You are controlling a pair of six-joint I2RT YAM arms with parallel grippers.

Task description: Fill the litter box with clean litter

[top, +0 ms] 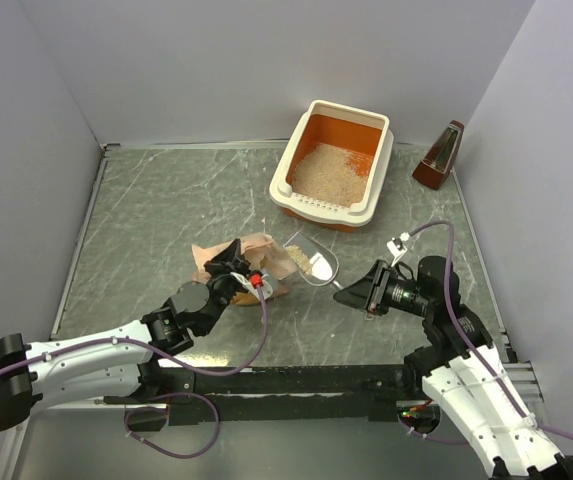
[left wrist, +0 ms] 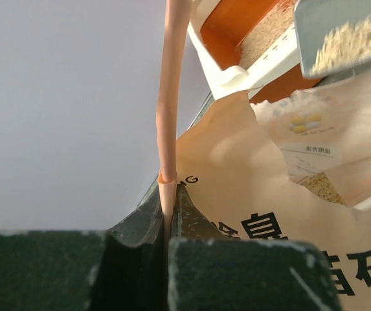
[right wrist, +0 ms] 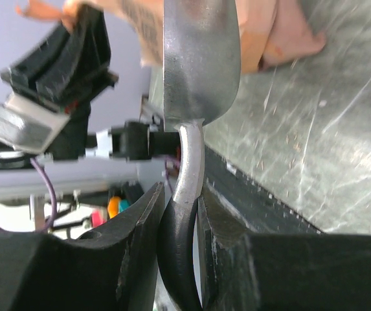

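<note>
The litter box, cream outside and orange inside, stands at the back right with pale beige clean litter in it; it also shows in the left wrist view. My left gripper is shut on the edge of the peach-pink bag, seen as a thin pinched edge. My right gripper is shut on the silver handle of the grey metal scoop, which holds litter beside the bag's mouth.
A dark red wedge-shaped object stands at the back right by the wall. Grey walls close in the table on the left, back and right. A black rail runs along the near edge.
</note>
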